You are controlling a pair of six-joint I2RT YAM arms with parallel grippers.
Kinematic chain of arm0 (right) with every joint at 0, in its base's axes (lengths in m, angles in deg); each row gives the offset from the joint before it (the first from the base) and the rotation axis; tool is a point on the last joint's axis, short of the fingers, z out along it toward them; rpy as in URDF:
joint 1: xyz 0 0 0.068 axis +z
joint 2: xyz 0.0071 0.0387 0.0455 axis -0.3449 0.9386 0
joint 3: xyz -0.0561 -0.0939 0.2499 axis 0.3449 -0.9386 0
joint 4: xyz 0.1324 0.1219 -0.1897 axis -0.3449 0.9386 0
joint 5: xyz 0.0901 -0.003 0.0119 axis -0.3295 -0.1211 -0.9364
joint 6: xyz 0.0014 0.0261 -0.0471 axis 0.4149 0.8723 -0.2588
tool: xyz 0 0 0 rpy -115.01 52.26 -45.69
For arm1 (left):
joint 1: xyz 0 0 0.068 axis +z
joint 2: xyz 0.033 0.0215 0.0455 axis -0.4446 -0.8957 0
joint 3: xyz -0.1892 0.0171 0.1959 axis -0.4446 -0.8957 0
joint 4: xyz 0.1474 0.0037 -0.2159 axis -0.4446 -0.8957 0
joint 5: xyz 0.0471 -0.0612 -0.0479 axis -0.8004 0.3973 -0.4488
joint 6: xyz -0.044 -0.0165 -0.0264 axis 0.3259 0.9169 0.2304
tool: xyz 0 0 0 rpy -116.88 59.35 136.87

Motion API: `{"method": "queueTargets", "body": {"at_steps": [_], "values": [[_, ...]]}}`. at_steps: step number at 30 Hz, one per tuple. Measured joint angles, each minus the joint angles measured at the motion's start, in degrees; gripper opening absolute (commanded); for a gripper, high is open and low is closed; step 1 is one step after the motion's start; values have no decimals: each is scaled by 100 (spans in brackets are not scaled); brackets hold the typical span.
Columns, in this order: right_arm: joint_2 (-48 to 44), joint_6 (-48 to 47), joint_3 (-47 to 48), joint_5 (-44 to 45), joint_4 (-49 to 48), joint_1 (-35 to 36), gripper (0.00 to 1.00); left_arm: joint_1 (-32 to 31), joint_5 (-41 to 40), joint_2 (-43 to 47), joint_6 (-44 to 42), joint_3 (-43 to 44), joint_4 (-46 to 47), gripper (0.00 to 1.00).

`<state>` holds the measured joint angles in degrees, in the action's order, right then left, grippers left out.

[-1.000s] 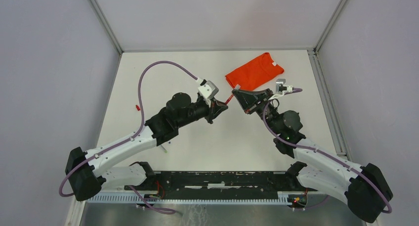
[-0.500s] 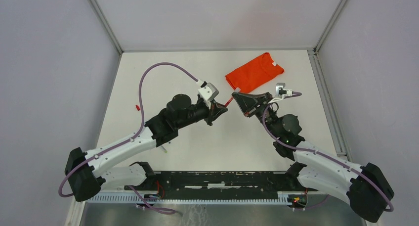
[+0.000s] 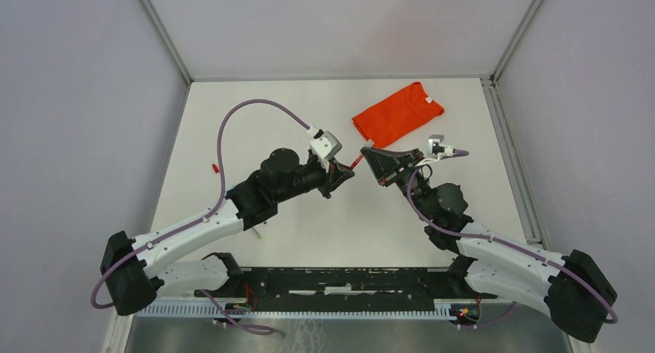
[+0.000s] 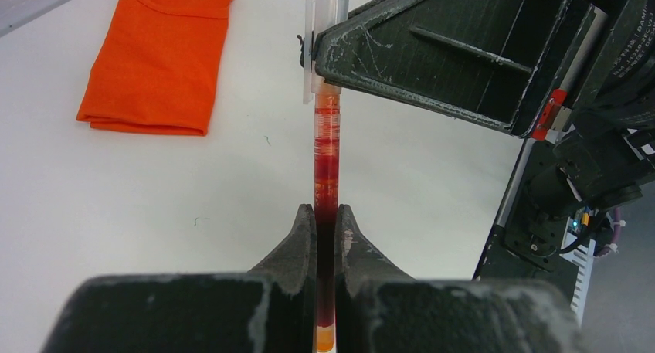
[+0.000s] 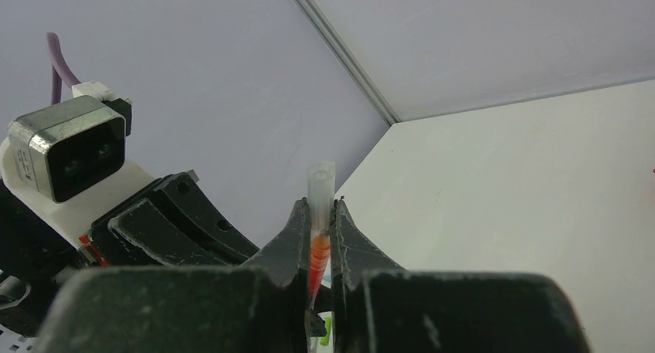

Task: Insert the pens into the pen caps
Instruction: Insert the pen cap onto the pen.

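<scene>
My left gripper is shut on a red pen and holds it above the table. In the left wrist view the pen runs straight out from between my left gripper's jaws. Its far end enters a whitish translucent pen cap. My right gripper is shut on that cap. In the right wrist view the cap stands between my right gripper's jaws, with the pen's red ridged end at its lower mouth.
A folded orange shirt lies at the back right, just beyond the grippers. A small red cap lies at the left. A white pen pokes out from under the left arm. Grey walls close in the table.
The right arm's elbow has shifted slightly left and toward the front, and its gripper has edged a little toward the left gripper. Both grippers stay shut, and the pen and cap stay in line.
</scene>
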<state>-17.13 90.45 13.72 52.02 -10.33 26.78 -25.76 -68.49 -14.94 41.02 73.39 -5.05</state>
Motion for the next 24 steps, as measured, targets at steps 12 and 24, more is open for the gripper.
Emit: {"method": "queueTargets", "body": {"at_steps": [12,24], "values": [[-168,-695,599,133,966,96,0,9,-46,9,0,0,232,2],[-203,-835,922,109,1318,87,0,24,-50,66,0,0,439,2]]}}
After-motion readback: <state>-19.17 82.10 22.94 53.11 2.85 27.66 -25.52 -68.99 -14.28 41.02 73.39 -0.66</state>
